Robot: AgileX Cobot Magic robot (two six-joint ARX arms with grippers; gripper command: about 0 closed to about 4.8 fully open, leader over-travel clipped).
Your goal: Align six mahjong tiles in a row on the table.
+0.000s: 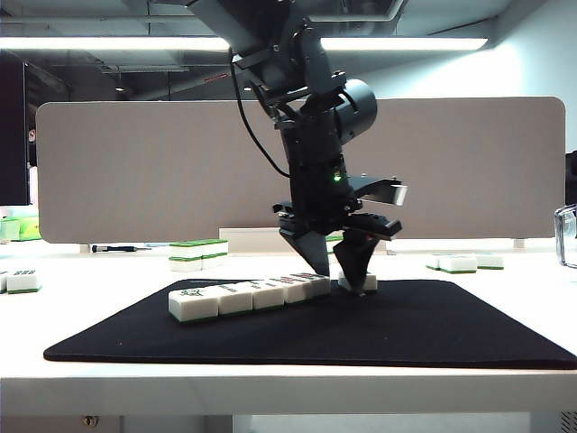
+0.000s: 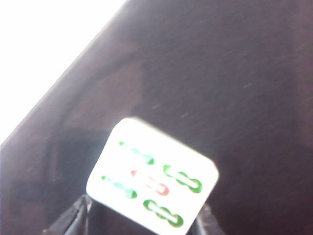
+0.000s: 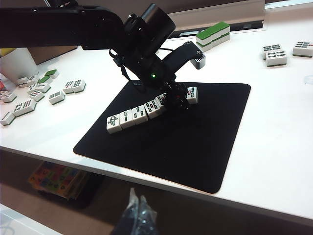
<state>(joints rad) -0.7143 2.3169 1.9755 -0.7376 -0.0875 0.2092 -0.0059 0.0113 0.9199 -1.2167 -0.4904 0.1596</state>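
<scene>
- Tiles: five (image 1: 248, 295) sit touching in a slanted row on the black mat (image 1: 406, 329); a sixth tile (image 2: 152, 175) lies just beside the row's far end.
- Left gripper (image 1: 347, 269) points down, jaws straddling that sixth tile, grip unclear.
- Right gripper (image 3: 137, 215) hangs off the table (image 3: 274, 147) edge, fingers together.

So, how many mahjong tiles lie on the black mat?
6: five in a row; the sixth off its end, at the left claw. The claw may hide others.

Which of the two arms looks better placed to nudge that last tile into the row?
The left: its gripper straddles the stray tile beside the row. The right gripper hangs off the table's edge.
</scene>
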